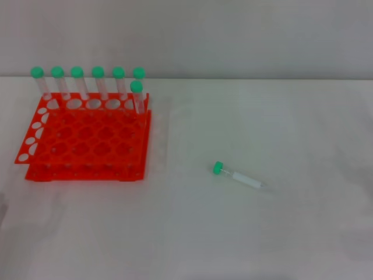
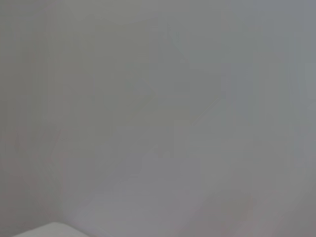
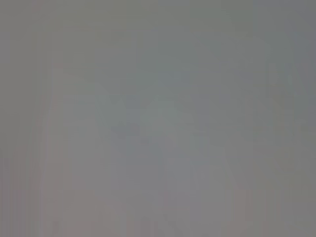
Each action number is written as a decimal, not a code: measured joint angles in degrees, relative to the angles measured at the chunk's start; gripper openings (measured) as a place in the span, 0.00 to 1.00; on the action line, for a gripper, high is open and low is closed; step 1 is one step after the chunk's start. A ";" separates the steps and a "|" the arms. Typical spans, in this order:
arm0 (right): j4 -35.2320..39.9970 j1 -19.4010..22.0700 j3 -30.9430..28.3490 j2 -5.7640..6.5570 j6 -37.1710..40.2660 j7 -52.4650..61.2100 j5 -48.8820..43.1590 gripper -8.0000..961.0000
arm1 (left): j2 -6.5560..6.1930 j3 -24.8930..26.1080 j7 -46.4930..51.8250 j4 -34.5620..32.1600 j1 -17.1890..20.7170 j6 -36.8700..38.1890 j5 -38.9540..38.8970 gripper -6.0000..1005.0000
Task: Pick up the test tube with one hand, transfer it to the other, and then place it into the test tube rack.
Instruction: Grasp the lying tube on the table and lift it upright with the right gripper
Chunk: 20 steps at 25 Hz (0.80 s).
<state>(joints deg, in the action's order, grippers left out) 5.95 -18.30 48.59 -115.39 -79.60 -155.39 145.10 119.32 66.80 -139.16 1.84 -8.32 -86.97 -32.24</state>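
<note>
Test tube rack point(image 1: 87, 140) sitting at 9 o'clock on the white table point(image 1: 262, 233), seven green-capped tubes point(image 1: 87, 84) standing along its far side, test tube point(image 1: 238, 175) lying flat at 4 o'clock, tip pointing 4 o'clock, both wrist views showing only blank grey, neither gripper showing, grip state impossible to tell

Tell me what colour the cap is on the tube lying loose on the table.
Green, on the test tube; the head view shows it best.

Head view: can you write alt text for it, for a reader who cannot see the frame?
A green-capped test tube lies on its side on a white table, apart from an orange-red test tube rack to its left. Seven capped tubes stand upright along the rack's far edge, and neither arm nor tool is in view.
</note>
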 joint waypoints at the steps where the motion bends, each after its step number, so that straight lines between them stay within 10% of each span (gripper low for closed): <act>1: -0.05 0.05 -0.24 0.00 0.44 0.09 0.00 0.90 | 0.01 0.00 0.00 0.00 0.02 0.00 0.17 0.87; 20: 2.02 -0.42 3.05 0.06 0.87 10.32 -2.20 0.90 | 0.04 0.00 0.24 0.37 0.75 -0.13 0.43 0.87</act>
<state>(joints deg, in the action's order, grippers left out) 7.97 -18.72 51.64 -115.33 -78.72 -145.08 142.90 119.36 66.80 -138.92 2.22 -7.58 -87.11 -31.81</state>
